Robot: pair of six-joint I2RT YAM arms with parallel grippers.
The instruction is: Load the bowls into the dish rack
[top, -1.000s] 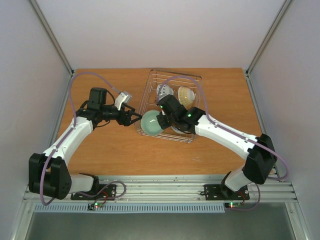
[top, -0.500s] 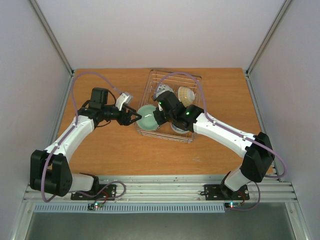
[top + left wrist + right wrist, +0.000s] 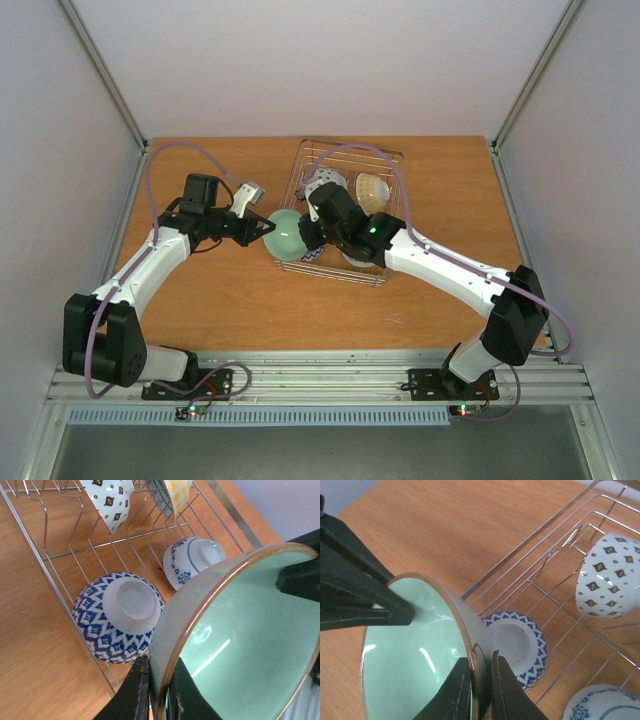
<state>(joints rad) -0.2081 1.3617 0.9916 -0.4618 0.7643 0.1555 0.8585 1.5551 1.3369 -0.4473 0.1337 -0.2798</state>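
Bowls: four in dish rack; left end effector, right end effector grip fifth.

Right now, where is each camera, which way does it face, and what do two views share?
Top external: above and behind the arm bases, looking down on both arms and the silvery wire dish rack.
Left wrist: on the left arm, facing along the left pincer clamping the pale green round ceramic bowl.
Right wrist: on the right arm, facing along the right pincer clamping the same bowl.
Both wrist views share the upturned blue-and-white bowl.
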